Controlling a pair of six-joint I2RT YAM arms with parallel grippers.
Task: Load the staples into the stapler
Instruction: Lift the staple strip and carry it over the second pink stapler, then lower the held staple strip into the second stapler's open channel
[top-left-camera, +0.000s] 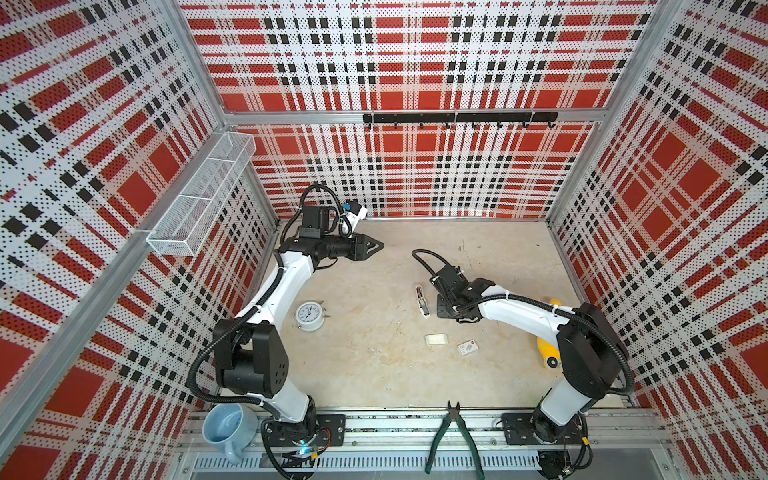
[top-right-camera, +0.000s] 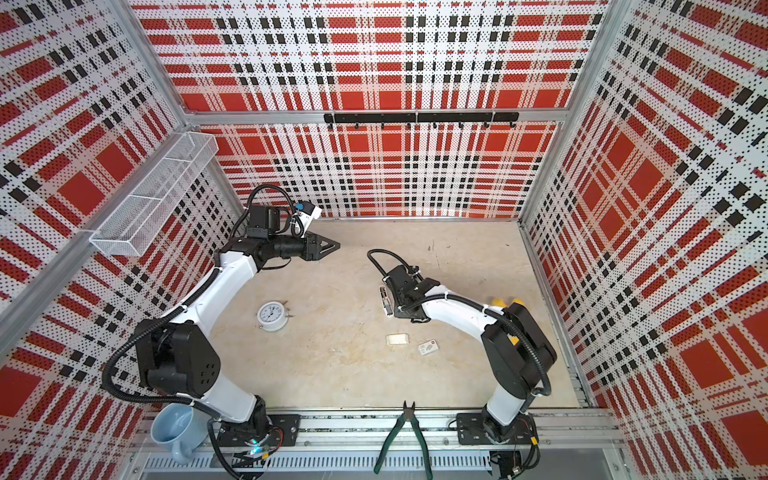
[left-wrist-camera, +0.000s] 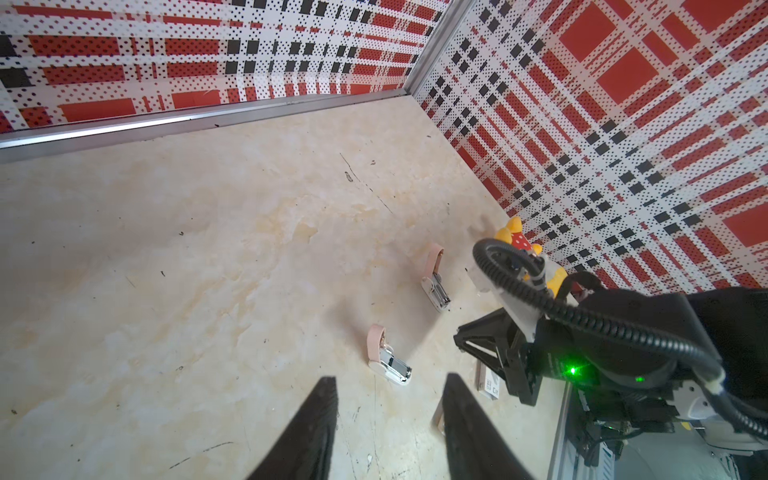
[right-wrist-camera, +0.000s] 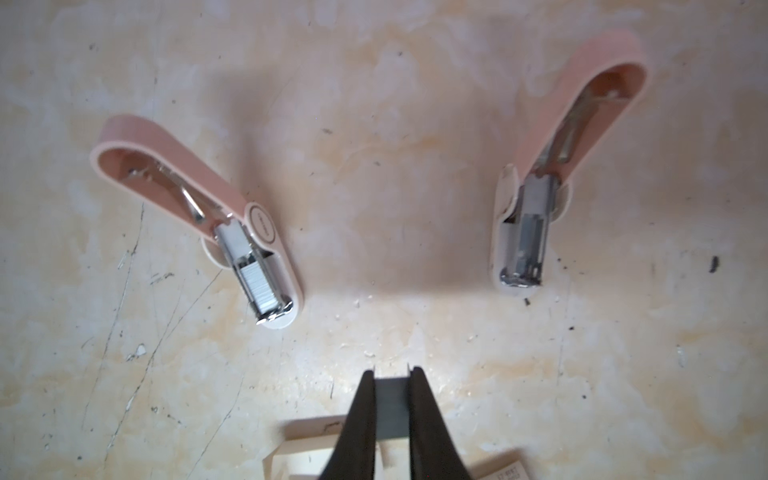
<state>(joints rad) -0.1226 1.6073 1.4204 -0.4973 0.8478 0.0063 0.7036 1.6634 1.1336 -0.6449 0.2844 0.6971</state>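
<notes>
1. Carrying the staples (right-wrist-camera: 392, 411) to a stapler is the step in hand. The right gripper (right-wrist-camera: 392, 376) pinches the grey strip between narrow-set fingertips, above the table and right of centre.
2. Two pink staplers lie open close by it. In the right wrist view the filled stapler (right-wrist-camera: 266, 270) shows a pale strip in its channel. The bare stapler (right-wrist-camera: 523, 232) shows only grey metal, so I judge it the target.
3. In both top views only one stapler (top-left-camera: 422, 300) shows, just left of the right gripper. The second is hidden under the arm, and I cannot tell which of the two this one is.
4. The left gripper (top-left-camera: 376, 246) hangs at the far left, well apart from the staplers. Its fingers (left-wrist-camera: 320, 419) stand partly apart and hold nothing.
5. The box (top-left-camera: 436, 339) and the sleeve (top-left-camera: 467, 347) lie side by side, nearer than the staplers.
6. The next move calls for turning the strip in line with the bare channel and lowering it flat. The gripper should let go only once the strip is seated, since a tilted strip could jam or snap. The lid is not yet shut.
</notes>
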